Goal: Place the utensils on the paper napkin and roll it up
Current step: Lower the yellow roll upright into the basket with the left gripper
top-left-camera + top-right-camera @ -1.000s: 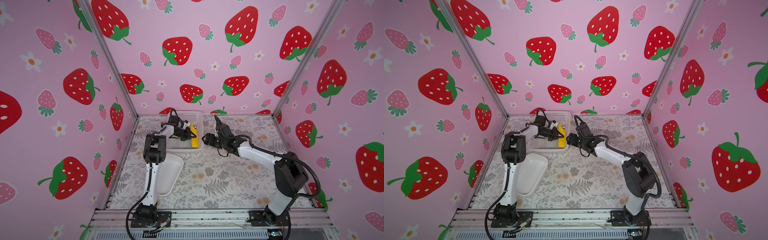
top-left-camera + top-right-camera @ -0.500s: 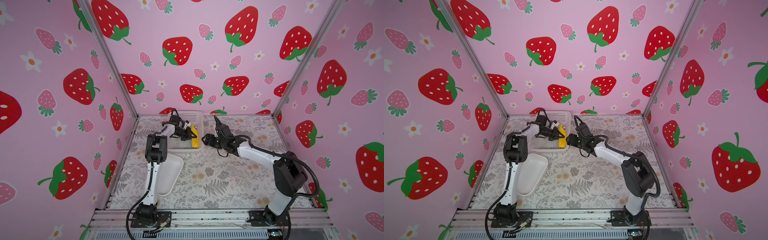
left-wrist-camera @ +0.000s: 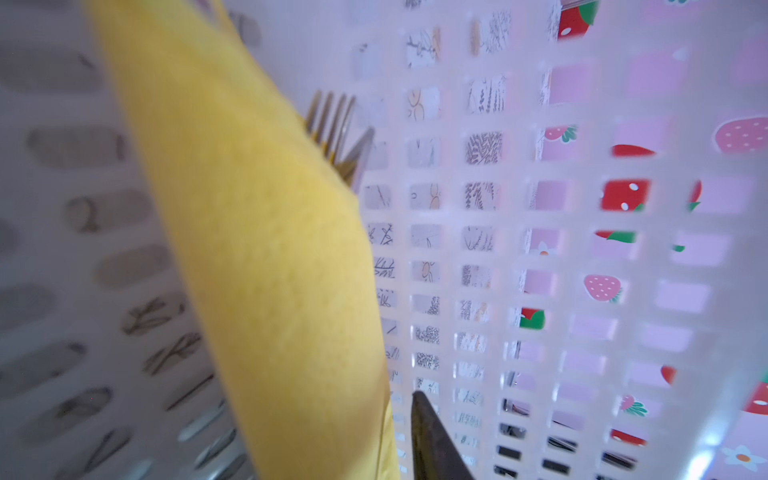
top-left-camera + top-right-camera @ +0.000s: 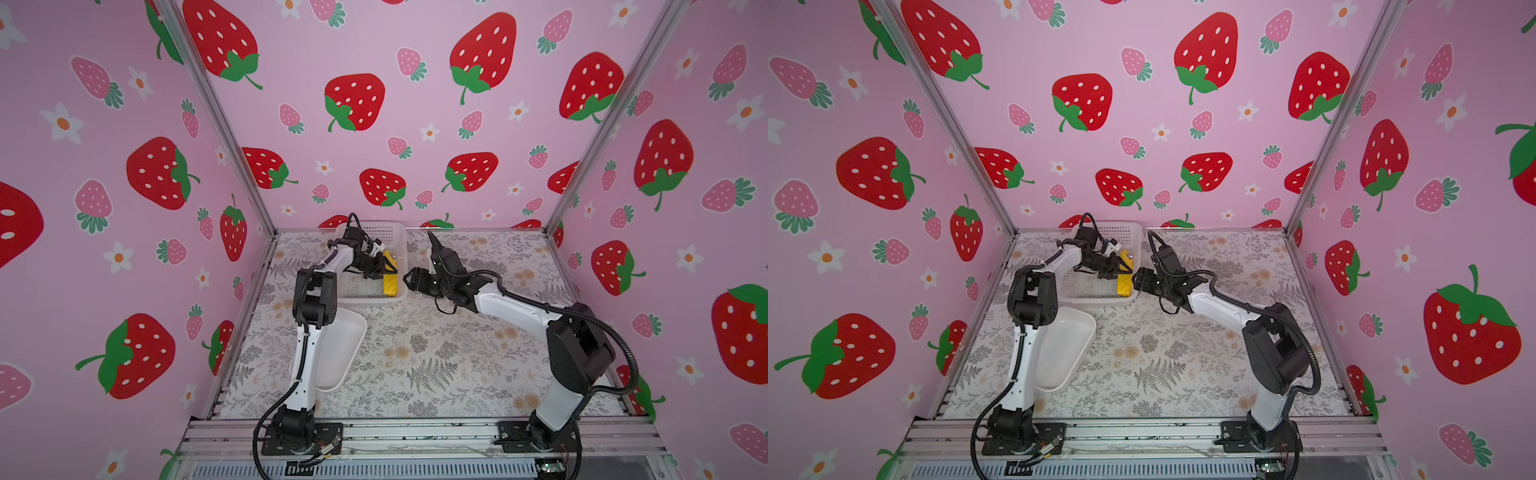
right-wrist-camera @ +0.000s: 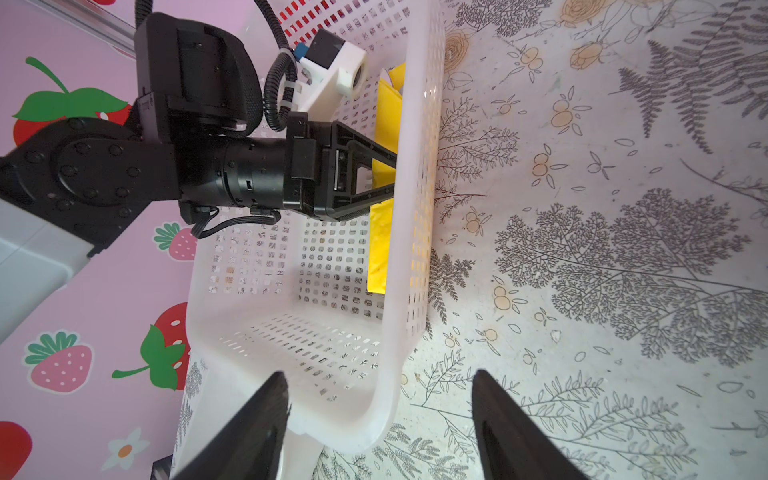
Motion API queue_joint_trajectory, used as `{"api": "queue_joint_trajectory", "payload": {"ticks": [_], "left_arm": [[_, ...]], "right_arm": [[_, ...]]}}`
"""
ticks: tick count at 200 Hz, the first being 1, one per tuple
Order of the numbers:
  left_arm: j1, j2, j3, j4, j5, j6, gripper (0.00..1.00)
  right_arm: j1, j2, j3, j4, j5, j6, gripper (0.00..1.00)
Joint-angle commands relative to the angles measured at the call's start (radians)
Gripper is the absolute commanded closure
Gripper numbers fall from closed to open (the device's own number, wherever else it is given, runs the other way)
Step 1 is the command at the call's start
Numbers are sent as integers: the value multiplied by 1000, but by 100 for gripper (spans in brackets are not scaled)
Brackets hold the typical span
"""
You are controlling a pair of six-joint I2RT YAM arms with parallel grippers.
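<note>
Trouble is most likely coming from the roll itself. The paper napkin (image 4: 390,283), already wound into a narrow yellow tube, is lying inside the white basket (image 4: 365,298) against the wall nearest my right arm. The utensils (image 3: 334,124) are poking out of one end as fork tines.

I am seeing the left end effector (image 5: 388,174) reaching into the basket with its jaws on either side of the tube. The jaws are opening, so I can tell that it is releasing. If I am backing it out with paper snagged on a jaw, I am risking the tube unwinding and the cutlery sliding free.

The right end effector (image 5: 378,376) is standing spread and empty just beside a corner of the basket. Bumping that corner is risking a shove to basket and roll together.
</note>
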Motion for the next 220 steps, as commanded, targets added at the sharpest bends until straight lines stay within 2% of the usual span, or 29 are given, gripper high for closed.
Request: {"api": "queue_joint_trajectory", "payload": {"ticks": [1,73,88,132,155,193,220], "left_arm": [[-8,5,3,-87,-165,27,59],[-11,-89,-3,-81,-260,7,42],[-12,-106,-7,-82,-274,6,34],[-12,-168,-39,-90,-382,-22,30],[-12,-186,-62,-93,-440,-41,36],[-12,-137,-28,-117,-401,-46,56],[-12,-102,-5,-132,-385,-54,63]], "right_arm": [[-3,-4,12,-8,2,7,29],[-3,-21,-5,1,2,11,29],[-3,-22,-6,2,0,10,29],[-4,-27,-12,5,-2,9,29],[-2,-28,-19,13,-5,9,28],[-3,-32,-28,18,-7,9,28],[-3,-33,-31,19,-8,8,28]]}}
